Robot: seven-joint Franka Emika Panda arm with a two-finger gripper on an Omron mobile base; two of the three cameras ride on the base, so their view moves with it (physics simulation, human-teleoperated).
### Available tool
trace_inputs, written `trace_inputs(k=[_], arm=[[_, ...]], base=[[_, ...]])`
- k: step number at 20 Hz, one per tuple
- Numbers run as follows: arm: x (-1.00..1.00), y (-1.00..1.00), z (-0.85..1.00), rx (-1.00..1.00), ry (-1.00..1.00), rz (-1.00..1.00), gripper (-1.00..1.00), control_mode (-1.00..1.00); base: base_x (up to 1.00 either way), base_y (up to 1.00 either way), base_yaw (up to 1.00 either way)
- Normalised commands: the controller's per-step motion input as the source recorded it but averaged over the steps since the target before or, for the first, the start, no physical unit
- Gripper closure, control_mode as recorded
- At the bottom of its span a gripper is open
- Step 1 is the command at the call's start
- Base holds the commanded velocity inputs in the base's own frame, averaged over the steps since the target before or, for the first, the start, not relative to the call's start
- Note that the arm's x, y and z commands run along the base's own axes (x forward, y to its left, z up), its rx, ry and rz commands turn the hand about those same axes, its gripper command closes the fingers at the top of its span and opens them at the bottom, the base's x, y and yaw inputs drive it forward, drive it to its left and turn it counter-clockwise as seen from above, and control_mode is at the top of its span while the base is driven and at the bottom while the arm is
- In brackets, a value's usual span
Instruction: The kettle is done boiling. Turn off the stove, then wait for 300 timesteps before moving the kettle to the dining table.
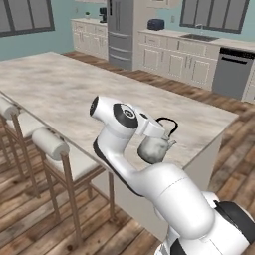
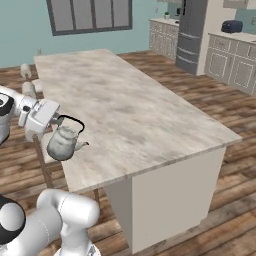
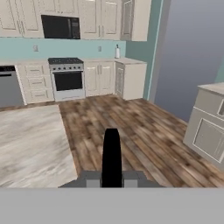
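Kettle (image 1: 155, 147) apparently in fingers (image 3: 111, 153), above dining table (image 1: 64, 89) edge

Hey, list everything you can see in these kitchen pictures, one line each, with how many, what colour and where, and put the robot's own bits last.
kettle: one, silver-grey with a black handle, hanging from the tool above the near edge of the dining table.
dining table: one, beige-grey marbled top, centre of the room.
stools: three seen, white cushions on wooden legs, along the table's side.
stove: one, black top and silver front, on the far wall.
microwave: one, black, above the stove.
fridge: one, grey, far wall.
dishwasher: one, dark grey, under the counter.
toaster: one, dark blue, on the counter.
tool: one, white, closed on the kettle's handle.
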Motion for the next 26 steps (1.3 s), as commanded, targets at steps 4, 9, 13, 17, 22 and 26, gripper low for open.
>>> trace_inputs(k=[4, 9, 13, 17, 22, 26], arm=[[0.00, 0.00, 0.00, 0.00, 0.00, 0.00, 1.00, 1.00], [0.00, 0.00, 0.00, 0.00, 0.00, 0.00, 1.00, 1.00], [0.00, 0.00, 0.00, 0.00, 0.00, 0.00, 1.00, 1.00], [0.00, 0.00, 0.00, 0.00, 0.00, 0.00, 1.00, 1.00], [0.00, 0.00, 0.00, 0.00, 0.00, 0.00, 1.00, 1.00], [0.00, 0.00, 0.00, 0.00, 0.00, 0.00, 1.00, 1.00]], base=[[0.23, 0.33, -0.09], [0.27, 0.08, -0.05], [0.17, 0.00, -0.02], [0.28, 0.00, -0.01], [0.32, 0.00, 0.00], [0.29, 0.00, 0.00]])
